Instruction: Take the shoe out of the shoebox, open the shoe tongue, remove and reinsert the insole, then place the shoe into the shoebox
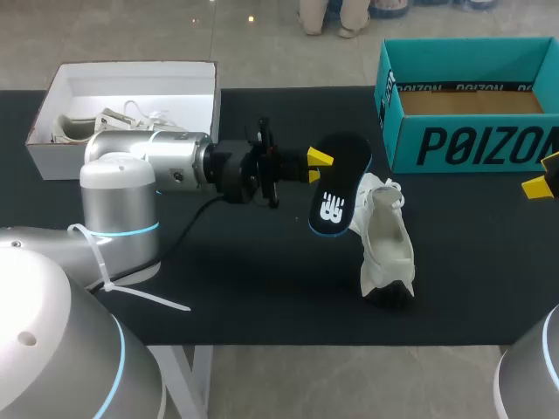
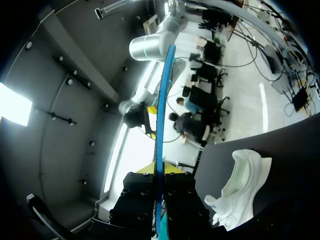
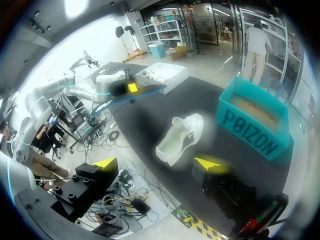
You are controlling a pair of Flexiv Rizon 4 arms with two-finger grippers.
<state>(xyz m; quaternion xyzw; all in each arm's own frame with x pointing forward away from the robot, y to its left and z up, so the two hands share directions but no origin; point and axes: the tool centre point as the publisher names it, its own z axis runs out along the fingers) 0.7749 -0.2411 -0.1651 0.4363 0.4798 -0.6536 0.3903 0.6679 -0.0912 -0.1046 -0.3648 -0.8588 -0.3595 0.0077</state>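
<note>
My left gripper [image 1: 320, 159] pinches the black insole [image 1: 341, 188] beside the white shoe [image 1: 389, 244], my right gripper [image 3: 157, 163] gaping wide, empty

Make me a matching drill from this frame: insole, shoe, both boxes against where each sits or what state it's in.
Things:
1. insole
2. shoe
3. teal shoebox
4. white box

Place or state:
A. far right of the table, open, brown floor showing
B. held off the table in the left jaws
C. far left of the table, white items inside
D. lying on the black table top, between the two boxes

Pairs: 1-B, 2-D, 3-A, 4-C
</note>
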